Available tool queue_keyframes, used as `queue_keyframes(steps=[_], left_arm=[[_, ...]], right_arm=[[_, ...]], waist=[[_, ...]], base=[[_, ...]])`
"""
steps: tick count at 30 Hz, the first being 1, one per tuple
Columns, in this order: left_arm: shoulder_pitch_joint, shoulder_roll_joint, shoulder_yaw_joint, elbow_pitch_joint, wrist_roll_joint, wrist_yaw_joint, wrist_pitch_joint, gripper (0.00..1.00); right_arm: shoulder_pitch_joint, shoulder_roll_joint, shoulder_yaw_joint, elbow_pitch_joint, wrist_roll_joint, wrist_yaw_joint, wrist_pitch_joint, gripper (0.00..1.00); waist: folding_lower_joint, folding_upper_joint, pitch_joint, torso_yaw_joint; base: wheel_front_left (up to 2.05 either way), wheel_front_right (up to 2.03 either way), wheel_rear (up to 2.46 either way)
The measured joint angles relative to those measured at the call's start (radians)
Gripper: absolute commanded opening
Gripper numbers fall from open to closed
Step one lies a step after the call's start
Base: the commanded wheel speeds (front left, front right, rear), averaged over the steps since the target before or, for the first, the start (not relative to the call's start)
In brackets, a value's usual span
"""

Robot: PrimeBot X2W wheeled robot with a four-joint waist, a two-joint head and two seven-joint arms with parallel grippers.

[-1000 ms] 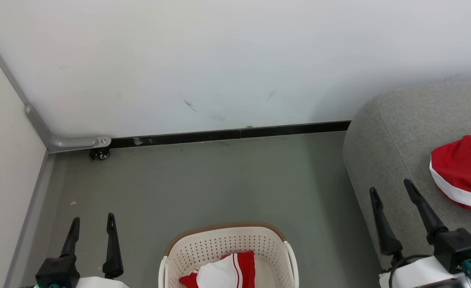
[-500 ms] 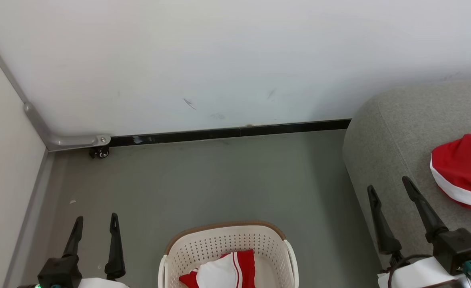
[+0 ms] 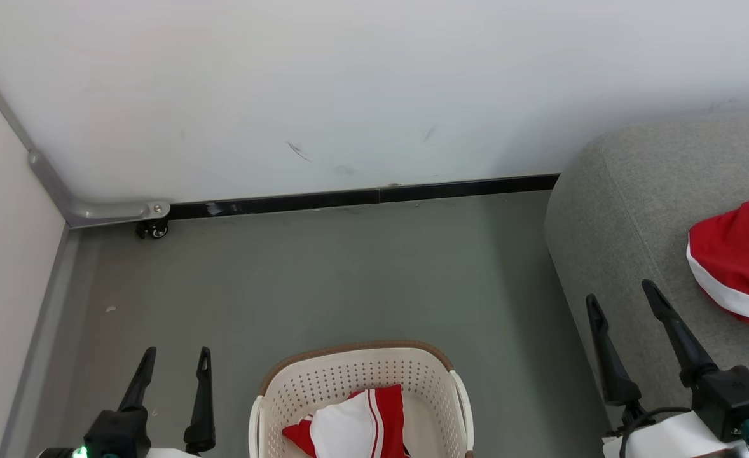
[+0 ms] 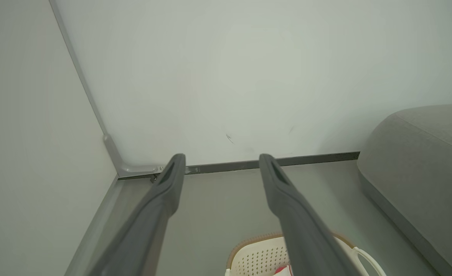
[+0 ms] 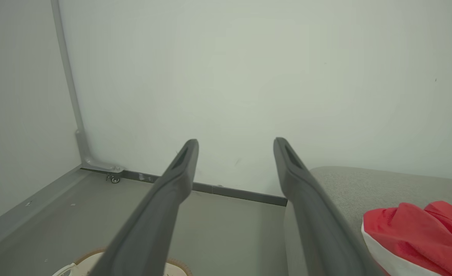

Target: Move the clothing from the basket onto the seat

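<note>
A cream perforated basket (image 3: 439, 381) with a brown rim stands on the floor at the bottom centre of the head view, and a red-and-white garment (image 3: 355, 429) lies inside it. The basket's rim (image 4: 249, 245) peeks in at the bottom of the left wrist view. A second red garment with a white band (image 3: 737, 264) rests on the grey seat (image 3: 629, 216) at the right; it also appears in the right wrist view as the red cloth (image 5: 418, 234). My left gripper (image 3: 176, 358) hangs open left of the basket. My right gripper (image 3: 622, 292) is open over the seat's near edge, left of the red garment.
A white wall with a black baseboard (image 3: 362, 198) closes the far side. A side wall and a grey corner bracket with a small caster (image 3: 152, 230) bound the left. Grey floor (image 3: 349, 280) lies between basket, wall and seat.
The head view has shifted slightly, with the wall line higher in the picture. My left gripper has moved a little right, toward the basket. Both grippers stay open and empty.
</note>
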State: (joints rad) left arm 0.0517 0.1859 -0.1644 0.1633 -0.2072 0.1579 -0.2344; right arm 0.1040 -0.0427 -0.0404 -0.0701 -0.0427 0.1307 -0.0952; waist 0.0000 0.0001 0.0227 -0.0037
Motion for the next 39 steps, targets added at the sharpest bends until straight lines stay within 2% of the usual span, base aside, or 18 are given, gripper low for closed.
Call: queue_keyframes(steps=[7,39], left_arm=[[-0.008,-0.005,-0.029,-0.009,0.01,-0.003,0.016,1.0],[-0.203,-0.009,-0.172,0.096,0.091,-0.097,0.095,1.0]], right_arm=[[-0.001,0.0,0.007,-0.018,0.0,0.0,0.0,1.0],[-0.125,0.0,0.006,-0.102,-0.003,0.0,0.002,1.0]], waist=[[-0.0001,0.0,0.025,-0.005],[-0.0001,0.0,0.278,-0.071]], base=[[0.0,0.0,0.0],[0.0,0.0,0.0]])
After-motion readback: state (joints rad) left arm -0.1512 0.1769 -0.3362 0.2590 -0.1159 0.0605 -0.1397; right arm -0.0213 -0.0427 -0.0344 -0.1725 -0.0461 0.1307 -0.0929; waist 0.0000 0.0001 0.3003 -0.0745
